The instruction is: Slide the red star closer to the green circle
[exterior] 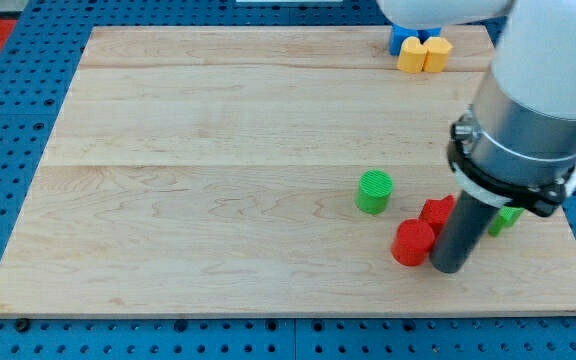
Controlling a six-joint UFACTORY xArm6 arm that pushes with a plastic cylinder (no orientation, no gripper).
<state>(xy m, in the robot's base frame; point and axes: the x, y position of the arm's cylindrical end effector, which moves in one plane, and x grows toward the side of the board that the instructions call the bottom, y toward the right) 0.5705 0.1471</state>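
One wooden board (218, 150) lies on a blue pegboard table (8, 150), and eight blocks can be counted on it. Two are red: a red cylinder (412, 243) near the view's bottom right and, touching it on its upper right, a red star (436, 212), partly hidden by the rod. Two are green: the green circle (374, 191), a short round block standing just up and to the left of the red pair and apart from them, and a second green block (508, 217) peeking out from behind the arm, its shape not clear. At the view's top right sit two yellow blocks (424, 55) and, touching them from behind, two blue blocks (399, 40).

The arm carries no hand, only the dark rod. My tip (449, 269) rests on the board just right of the red cylinder and just below the red star, close against both.
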